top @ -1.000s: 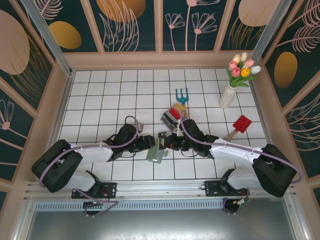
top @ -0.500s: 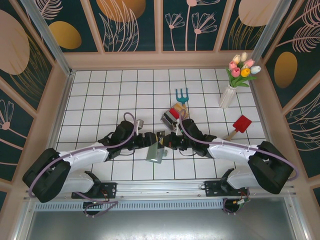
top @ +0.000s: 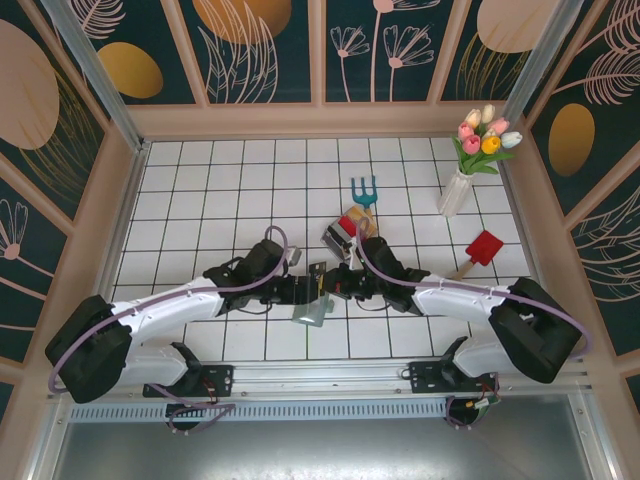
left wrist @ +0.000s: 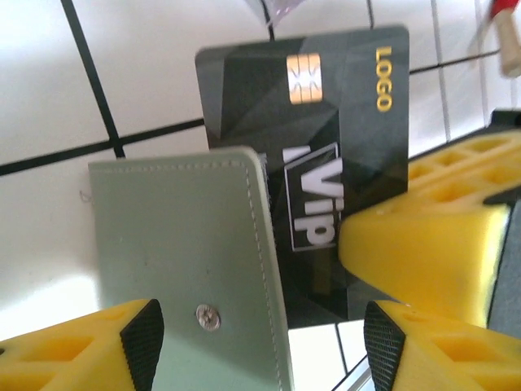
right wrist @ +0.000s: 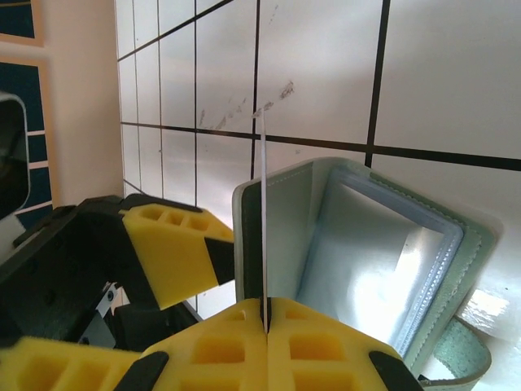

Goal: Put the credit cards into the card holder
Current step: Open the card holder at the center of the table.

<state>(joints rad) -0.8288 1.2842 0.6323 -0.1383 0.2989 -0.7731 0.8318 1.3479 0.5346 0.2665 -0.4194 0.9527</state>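
Observation:
A black credit card (left wrist: 326, 138) marked VIP stands on edge, pinched in my right gripper (right wrist: 266, 314), which is shut on its lower end; in the right wrist view it shows as a thin line (right wrist: 264, 212). The sage-green card holder (right wrist: 370, 252) lies open on the tiles with one flap (left wrist: 183, 261) raised, and the card stands right beside that flap's inner face. My left gripper (left wrist: 260, 350) is open, its fingers to either side of the raised flap and the card. In the top view both grippers (top: 298, 287) (top: 333, 283) meet over the card holder (top: 312, 310).
A clear rack of upright cards (top: 345, 228) stands just behind the grippers. A blue garden fork (top: 365, 190), a red trowel (top: 482, 250) and a white vase of tulips (top: 470, 160) lie further back and right. Walls ring the tiled table.
My left arm has risen a little, its gripper now at the card holder's raised flap with its jaws a little wider. The right gripper has edged left with the black card.

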